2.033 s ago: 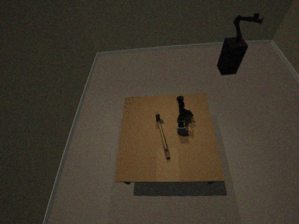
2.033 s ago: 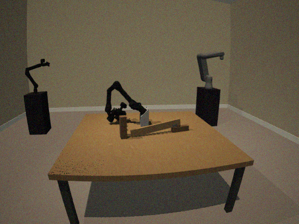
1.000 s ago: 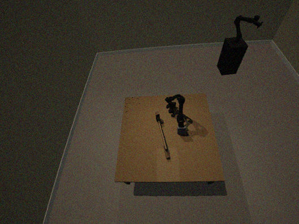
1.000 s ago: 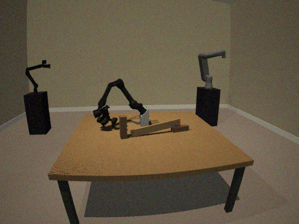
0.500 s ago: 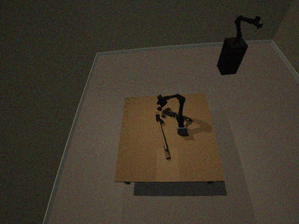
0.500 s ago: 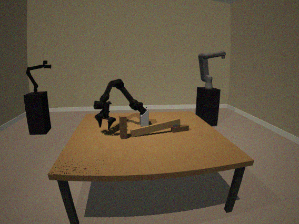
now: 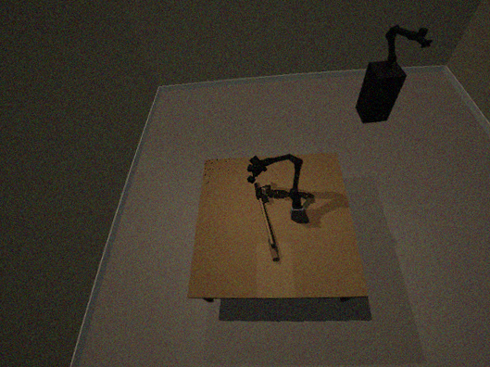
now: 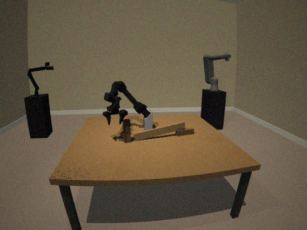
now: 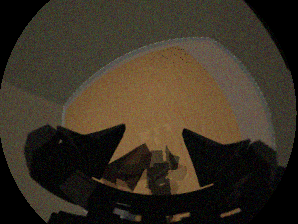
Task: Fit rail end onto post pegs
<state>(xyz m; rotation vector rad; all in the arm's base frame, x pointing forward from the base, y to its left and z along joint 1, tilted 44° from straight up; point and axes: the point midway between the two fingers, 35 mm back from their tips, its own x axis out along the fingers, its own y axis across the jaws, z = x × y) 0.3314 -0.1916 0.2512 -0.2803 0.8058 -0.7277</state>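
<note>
Bed rail (image 7: 266,220) (image 8: 159,130) is seen from above running from the post (image 7: 257,187) (image 8: 126,131) toward the footboard block (image 7: 275,254) (image 8: 189,132). In the exterior view, it is propped aslant beside the post; the gripper (image 7: 251,173) (image 8: 115,123) (image 9: 153,129) is poised above post height, spread wide, nothing gripped. In the wrist view, its fingertips are shown well apart.
</note>
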